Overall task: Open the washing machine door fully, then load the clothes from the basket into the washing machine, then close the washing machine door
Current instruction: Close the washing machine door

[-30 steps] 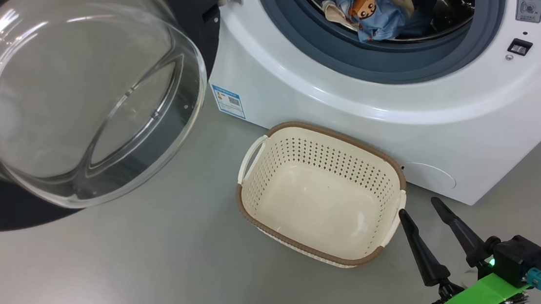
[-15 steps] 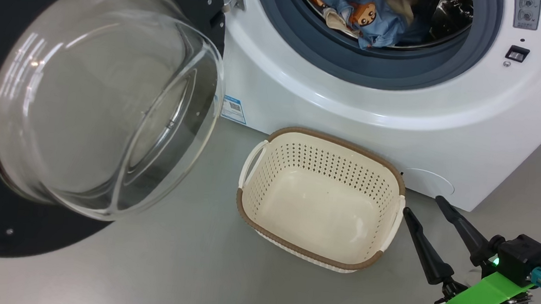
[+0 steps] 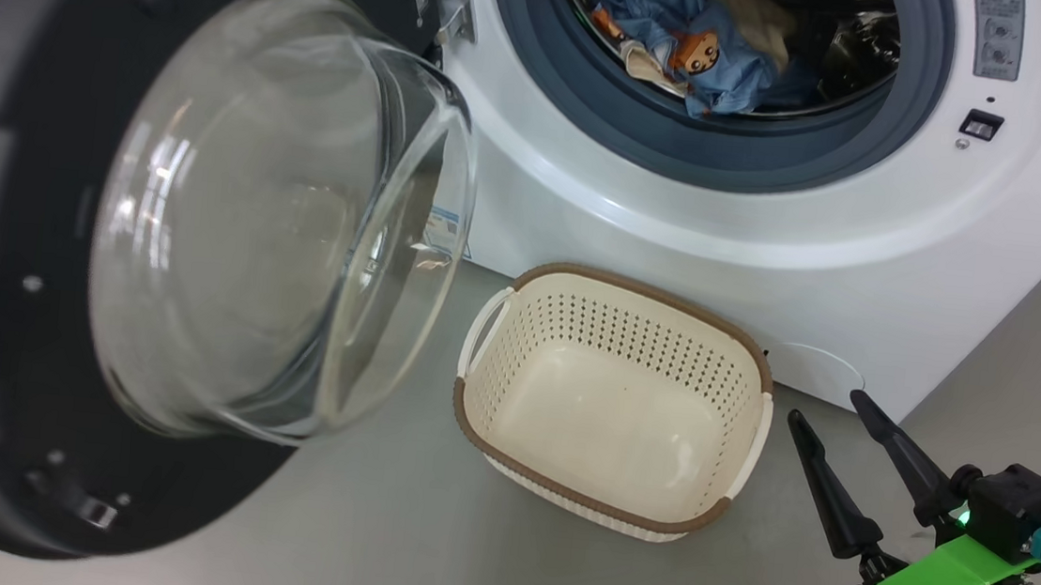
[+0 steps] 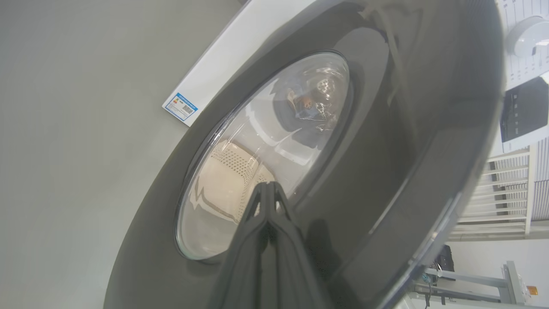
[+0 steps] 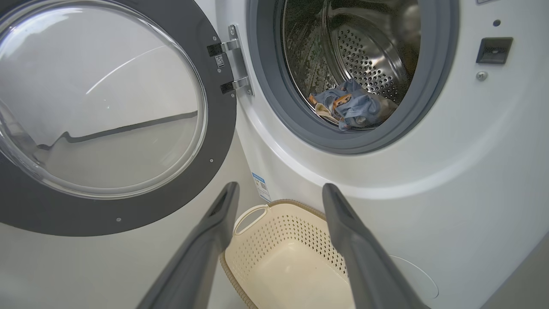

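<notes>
The washing machine door (image 3: 11,191), black-rimmed with a clear glass bowl (image 3: 273,214), stands part-way open at the left of the white washing machine (image 3: 768,258). My left gripper (image 4: 268,185) is shut, its tips against the door's outer face (image 4: 386,150) at the lower edge of the window. The clothes (image 3: 693,48), light blue with an orange figure, lie in the drum (image 5: 349,107). The cream basket (image 3: 625,287) stands empty on the floor before the machine. My right gripper (image 3: 828,406) hangs open just right of the basket, nothing between its fingers (image 5: 279,187).
Grey floor lies all around. A blue label sticker (image 5: 261,186) sits low on the machine's front. The door's hinge (image 5: 233,45) is at the opening's left, the latch slot (image 3: 978,125) at its right. A white railing (image 4: 510,189) stands behind.
The door has swung toward the machine's opening, its glass bowl now turned more to the drum. The head camera shifted a little. The right gripper has stayed open beside the basket.
</notes>
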Tool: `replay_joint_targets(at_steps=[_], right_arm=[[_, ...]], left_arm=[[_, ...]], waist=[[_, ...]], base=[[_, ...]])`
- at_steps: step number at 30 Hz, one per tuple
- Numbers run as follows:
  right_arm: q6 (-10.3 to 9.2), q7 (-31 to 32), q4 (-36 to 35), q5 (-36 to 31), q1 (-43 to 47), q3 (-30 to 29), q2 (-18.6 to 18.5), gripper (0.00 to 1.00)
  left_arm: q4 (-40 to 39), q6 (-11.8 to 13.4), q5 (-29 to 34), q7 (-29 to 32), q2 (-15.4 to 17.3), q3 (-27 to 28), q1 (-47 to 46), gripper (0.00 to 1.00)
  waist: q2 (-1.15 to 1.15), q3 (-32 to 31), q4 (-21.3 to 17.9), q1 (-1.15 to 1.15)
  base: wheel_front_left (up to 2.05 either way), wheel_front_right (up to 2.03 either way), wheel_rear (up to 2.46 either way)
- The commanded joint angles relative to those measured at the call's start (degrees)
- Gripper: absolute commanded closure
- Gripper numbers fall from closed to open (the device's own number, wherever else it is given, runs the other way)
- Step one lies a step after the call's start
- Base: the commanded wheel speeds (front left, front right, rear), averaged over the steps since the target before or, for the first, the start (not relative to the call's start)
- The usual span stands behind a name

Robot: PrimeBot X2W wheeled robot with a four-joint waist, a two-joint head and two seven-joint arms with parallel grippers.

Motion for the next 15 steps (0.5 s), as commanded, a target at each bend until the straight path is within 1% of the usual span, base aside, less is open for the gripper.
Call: replay_joint_targets(at_steps=[1, 7, 15], right_arm=[[0.09, -0.27, -1.15, -0.32, 0.88, 0.25, -0.14, 0.00], [0.09, -0.27, -1.00, -0.47, 2.11, -0.80, 0.61, 0.00], [0.09, -0.27, -0.99, -0.82, 3.60, -2.17, 1.80, 0.00]], left_arm=[[-3.75, -0.52, -1.60, 1.56, 2.36, 1.27, -0.15, 1.00], [-10.60, -0.55, -4.05, 4.63, 0.32, -0.61, 1.12, 1.00], [-16.37, -0.28, -5.13, 6.44, -2.94, -4.16, 1.71, 1.00]], waist=[[0.00, -0.70, -0.29, 0.00], [0.00, -2.16, -1.36, 0.00], [0.00, -3.95, -4.17, 0.00]], base=[[0.00, 0.00, 0.00], [0.00, 0.00, 0.00], [0.00, 0.00, 0.00]])
